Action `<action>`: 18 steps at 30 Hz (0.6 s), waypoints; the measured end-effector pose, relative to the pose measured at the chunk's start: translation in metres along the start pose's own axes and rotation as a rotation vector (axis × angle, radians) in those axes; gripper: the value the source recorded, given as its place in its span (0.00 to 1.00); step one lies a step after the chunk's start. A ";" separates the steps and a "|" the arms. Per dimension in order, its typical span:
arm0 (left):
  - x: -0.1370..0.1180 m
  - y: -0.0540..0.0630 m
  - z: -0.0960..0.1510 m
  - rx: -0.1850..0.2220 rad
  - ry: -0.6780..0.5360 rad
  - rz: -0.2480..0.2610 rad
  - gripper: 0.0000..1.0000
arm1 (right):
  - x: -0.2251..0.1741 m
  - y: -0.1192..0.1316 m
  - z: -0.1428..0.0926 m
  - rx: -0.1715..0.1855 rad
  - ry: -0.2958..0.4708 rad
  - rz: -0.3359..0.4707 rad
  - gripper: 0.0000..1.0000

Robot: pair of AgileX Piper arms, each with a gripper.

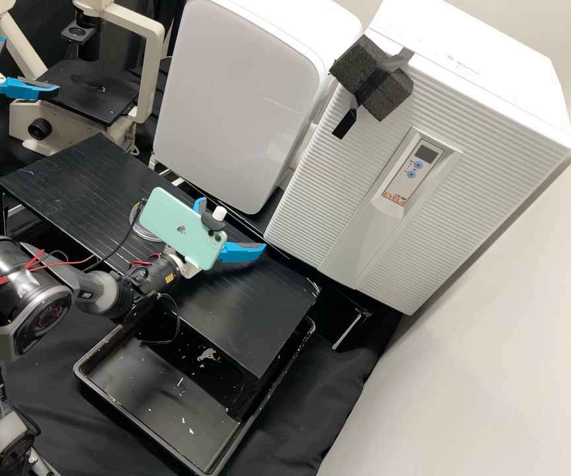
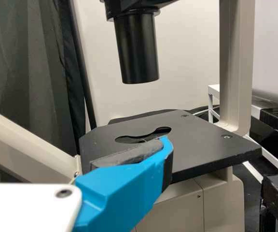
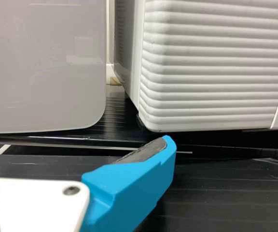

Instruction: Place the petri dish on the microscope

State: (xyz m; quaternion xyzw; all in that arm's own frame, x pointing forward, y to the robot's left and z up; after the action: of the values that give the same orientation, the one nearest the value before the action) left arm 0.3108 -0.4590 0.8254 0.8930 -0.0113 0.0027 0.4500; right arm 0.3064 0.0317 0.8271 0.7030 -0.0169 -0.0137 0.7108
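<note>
My left gripper (image 1: 30, 66) stands open at the microscope stage (image 1: 97, 96) in the high view's upper left. In the left wrist view, nothing is between the fingers of the left gripper (image 2: 76, 145), and beyond them lies the black stage (image 2: 201, 137) with its cut-out opening. My right gripper (image 1: 232, 227) is open above the black rack; the right wrist view shows the right gripper (image 3: 78, 141) with nothing between its fingers. A clear round dish (image 1: 143, 229), seemingly the petri dish, sits on the rack, partly hidden behind the green phone on the right arm.
The ribbed black rack (image 1: 67, 175) spans the middle, with a black tray (image 1: 137, 396) partly under its near end. Behind the rack stand a white rounded box (image 1: 239, 86) and a large ribbed white appliance (image 1: 338, 192). Over the stage hangs the microscope's black tube (image 2: 136, 48).
</note>
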 end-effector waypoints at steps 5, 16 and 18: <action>0.000 0.000 0.000 0.000 0.000 0.000 1.00 | 0.000 0.000 0.000 0.000 0.000 0.000 1.00; 0.000 -0.001 0.008 -0.037 -0.069 -0.010 1.00 | 0.000 0.000 0.000 0.000 0.000 0.000 1.00; -0.002 0.001 0.014 -0.053 -0.113 -0.014 1.00 | 0.000 0.000 0.000 0.000 0.000 0.000 1.00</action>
State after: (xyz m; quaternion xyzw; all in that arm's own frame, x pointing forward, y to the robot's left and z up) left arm 0.3088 -0.4704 0.8176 0.8796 -0.0307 -0.0512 0.4719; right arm 0.3064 0.0317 0.8271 0.7030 -0.0169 -0.0137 0.7108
